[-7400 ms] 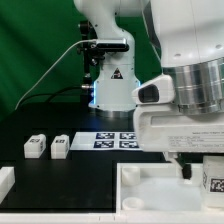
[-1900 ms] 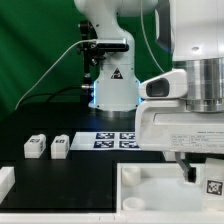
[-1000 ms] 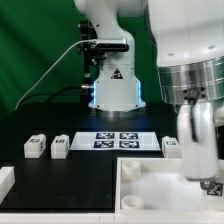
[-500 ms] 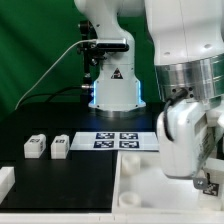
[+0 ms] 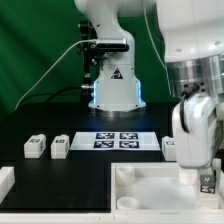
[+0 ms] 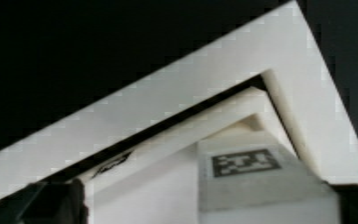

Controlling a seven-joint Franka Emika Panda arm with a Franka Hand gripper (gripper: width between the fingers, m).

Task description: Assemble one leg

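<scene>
Leg [image 5: 207,182] position governs your next move: it sits directly under the gripper [image 5: 200,178], tag outward, inside the tray-like part [image 5: 150,186] at a corner. The fingers are not clamping it; they are open.

Arm housing is blocking most of the gripper [image 5: 204,178], but the jaws are staying open. A leg [image 5: 169,147] is peeking out half hidden behind the arm. The tray-shaped piece [image 5: 150,190] is running off the frame edge. Wrist view is showing blurred fingertips [image 6: 51,200] cut off at the border.
</scene>
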